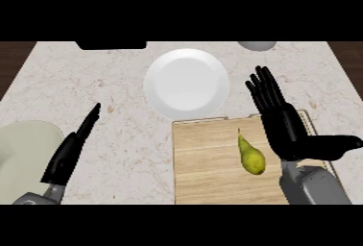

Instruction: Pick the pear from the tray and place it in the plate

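A yellow-green pear [250, 156] lies on the wooden tray [205, 163], stem pointing away from me. Just beyond the tray's far edge sits a white plate [186, 83], with nothing on it. My right hand [282, 122] hovers over the tray's right side, just right of the pear, fingers straight and stretched toward the far edge, thumb out to the right. It holds nothing. At the lower left my left hand [69, 151] rests edge-on above the counter, fingers straight.
A pale rounded object [25, 149] lies at the left edge beside my left hand. A black object [111, 45] and a grey round one [257, 45] sit at the counter's far edge. Dark floor borders the marble counter [106, 86] on both sides.
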Action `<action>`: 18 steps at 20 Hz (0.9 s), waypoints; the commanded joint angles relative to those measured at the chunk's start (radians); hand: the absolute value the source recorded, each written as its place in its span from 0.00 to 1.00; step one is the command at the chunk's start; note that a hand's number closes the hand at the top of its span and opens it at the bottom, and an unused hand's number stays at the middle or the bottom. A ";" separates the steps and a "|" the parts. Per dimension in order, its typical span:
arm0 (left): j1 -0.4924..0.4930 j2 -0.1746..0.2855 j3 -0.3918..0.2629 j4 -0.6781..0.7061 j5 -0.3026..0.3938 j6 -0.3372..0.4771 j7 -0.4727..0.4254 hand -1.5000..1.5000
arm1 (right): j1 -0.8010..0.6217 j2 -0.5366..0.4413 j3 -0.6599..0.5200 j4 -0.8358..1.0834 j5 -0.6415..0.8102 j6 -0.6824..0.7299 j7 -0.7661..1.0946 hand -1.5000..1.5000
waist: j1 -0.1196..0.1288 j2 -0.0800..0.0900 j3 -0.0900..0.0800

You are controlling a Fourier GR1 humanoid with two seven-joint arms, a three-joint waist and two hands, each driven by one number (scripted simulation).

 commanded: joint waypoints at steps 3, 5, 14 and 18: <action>-0.025 -0.031 0.061 0.003 0.059 -0.001 -0.004 0.50 | -0.057 -0.031 0.171 0.181 0.252 -0.109 0.156 1.00 | 0.051 0.008 -0.021; -0.039 -0.040 0.089 0.006 0.087 -0.002 -0.018 0.50 | -0.075 -0.062 0.255 0.265 0.346 -0.122 0.261 1.00 | 0.079 0.017 -0.028; 0.022 -0.087 0.143 0.083 0.175 -0.026 -0.055 0.50 | -0.101 -0.020 0.514 0.363 0.964 -0.450 0.379 0.00 | 0.022 -0.001 -0.019; 0.051 -0.071 0.173 0.097 0.198 -0.066 -0.089 0.50 | -0.098 -0.046 0.572 0.302 1.172 -0.440 0.550 0.00 | 0.005 -0.007 -0.019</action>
